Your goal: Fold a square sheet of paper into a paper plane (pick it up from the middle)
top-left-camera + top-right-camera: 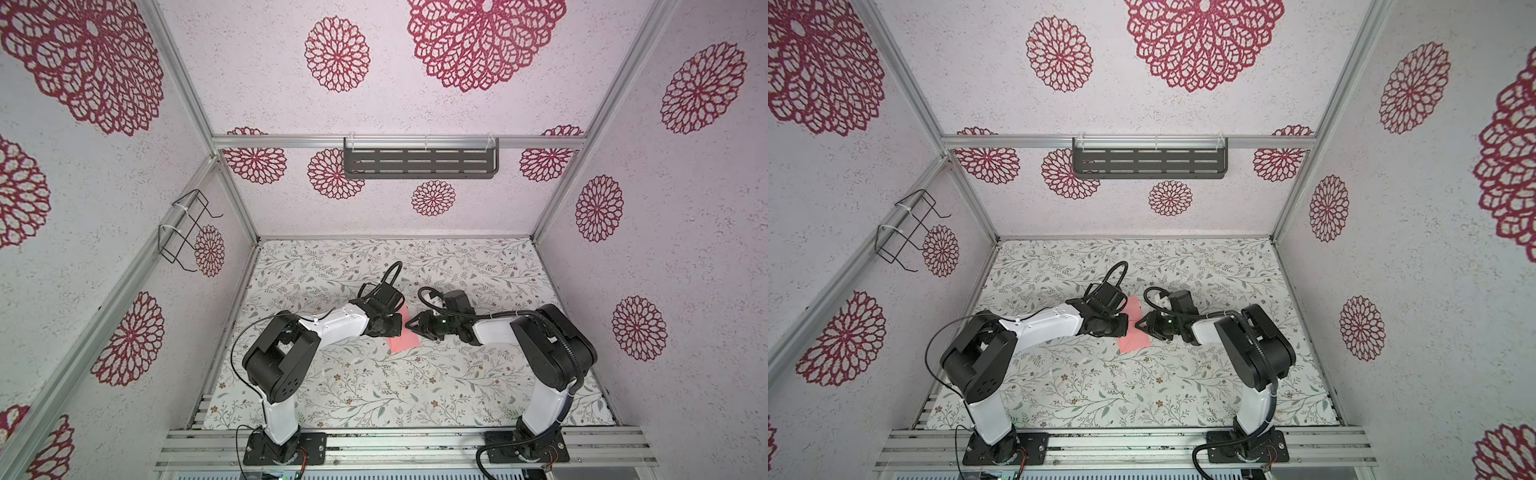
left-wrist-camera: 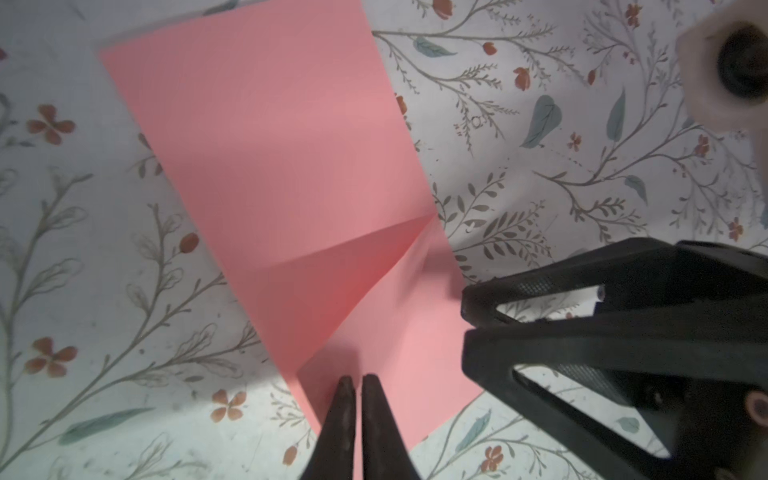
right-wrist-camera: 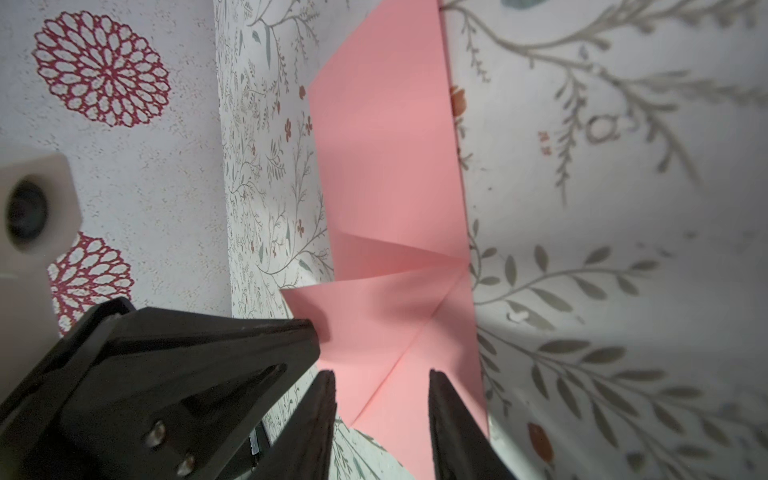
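The left gripper (image 2: 358, 380) is seen shut, its tips set on the left side of the square sheet of paper (image 1: 404, 343). The sheet lies mid-table between the arms, with a triangular flap creased in it. To the right, the right gripper (image 3: 382, 374) is held open astride that flap. A corner fold is judged to be in hand; next, the flap needs pressing flat along its crease.

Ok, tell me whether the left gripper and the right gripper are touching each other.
Apart. In the left wrist view a stretch of folded pink paper shows between the shut left gripper and the right gripper, a plain gap.
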Robot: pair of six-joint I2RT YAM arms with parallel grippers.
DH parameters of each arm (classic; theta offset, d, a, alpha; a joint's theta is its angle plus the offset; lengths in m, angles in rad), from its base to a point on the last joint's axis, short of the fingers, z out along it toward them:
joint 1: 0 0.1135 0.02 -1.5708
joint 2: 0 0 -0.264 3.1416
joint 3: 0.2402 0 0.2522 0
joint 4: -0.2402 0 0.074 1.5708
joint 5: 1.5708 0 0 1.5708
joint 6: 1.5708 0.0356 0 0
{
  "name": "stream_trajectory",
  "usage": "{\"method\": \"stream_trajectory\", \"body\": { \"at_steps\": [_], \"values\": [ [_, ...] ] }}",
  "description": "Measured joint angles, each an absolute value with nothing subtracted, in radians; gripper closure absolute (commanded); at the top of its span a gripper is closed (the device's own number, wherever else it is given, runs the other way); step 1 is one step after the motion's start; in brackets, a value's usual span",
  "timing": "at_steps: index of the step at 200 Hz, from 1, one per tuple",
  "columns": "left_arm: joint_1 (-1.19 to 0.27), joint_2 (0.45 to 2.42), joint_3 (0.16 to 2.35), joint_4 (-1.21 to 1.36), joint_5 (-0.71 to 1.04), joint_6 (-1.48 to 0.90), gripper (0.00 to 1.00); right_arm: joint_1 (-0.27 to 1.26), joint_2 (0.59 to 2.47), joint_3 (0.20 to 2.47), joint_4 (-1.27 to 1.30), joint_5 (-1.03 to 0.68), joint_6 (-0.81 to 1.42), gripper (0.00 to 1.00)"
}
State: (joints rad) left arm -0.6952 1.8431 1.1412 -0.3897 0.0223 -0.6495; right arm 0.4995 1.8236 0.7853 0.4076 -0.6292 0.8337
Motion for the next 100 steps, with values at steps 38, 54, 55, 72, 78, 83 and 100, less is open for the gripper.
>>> {"method": "stream_trajectory", "body": {
  "at_steps": [38,54,55,72,78,83,100],
  "values": [
    [-0.684,1.871,1.144,-0.429,0.008,-0.660,0.96,0.503,1.844,0.803,0.423,-0.632,0.860,0.63],
    [-0.680,1.885,1.144,-0.440,0.007,-0.664,0.97,0.505,1.855,0.807,0.435,-0.633,0.875,0.63],
    [-0.680,1.885,1.144,-0.440,0.006,-0.664,0.97,0.505,1.856,0.807,0.437,-0.633,0.877,0.63],
    [-0.678,1.895,1.148,-0.449,0.005,-0.667,0.98,0.505,1.868,0.807,0.445,-0.633,0.893,0.64],
    [-0.678,1.897,1.151,-0.450,0.006,-0.667,0.98,0.505,1.872,0.807,0.446,-0.632,0.896,0.64],
    [-0.678,1.899,1.152,-0.450,0.006,-0.667,0.98,0.505,1.874,0.807,0.446,-0.632,0.902,0.64],
    [-0.678,1.902,1.157,-0.459,0.005,-0.668,0.99,0.505,1.879,0.807,0.447,-0.632,0.911,0.64]
  ]
}}
